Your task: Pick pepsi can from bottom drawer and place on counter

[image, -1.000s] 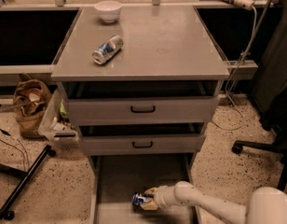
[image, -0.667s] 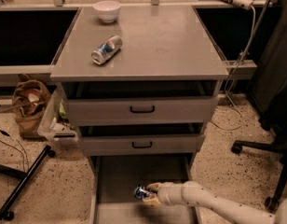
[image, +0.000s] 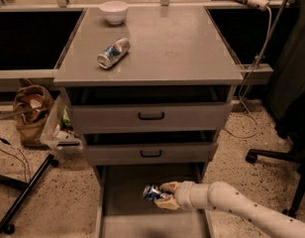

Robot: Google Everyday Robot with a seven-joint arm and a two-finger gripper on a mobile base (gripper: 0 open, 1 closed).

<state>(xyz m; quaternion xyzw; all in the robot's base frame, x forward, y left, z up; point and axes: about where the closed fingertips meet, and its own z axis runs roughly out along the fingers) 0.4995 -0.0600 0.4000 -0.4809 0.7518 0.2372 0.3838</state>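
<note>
The pepsi can [image: 152, 192], dark blue with a silver end, lies sideways in my gripper [image: 164, 195], which is shut on it over the open bottom drawer [image: 124, 209]. The can hangs well above the drawer's grey floor. My white arm [image: 241, 209] reaches in from the lower right. The counter [image: 177, 48], the cabinet's broad grey top, is well above the gripper.
A paler silver-white can [image: 113, 52] lies on its side on the counter's left part, and a white bowl [image: 114, 11] stands at its back left. Two upper drawers with black handles [image: 151, 116] are slightly open. A brown bag [image: 31, 110] and a chair base [image: 271, 157] flank the cabinet.
My gripper has lifted the pepsi can up off the drawer floor; the arm has risen with it.
</note>
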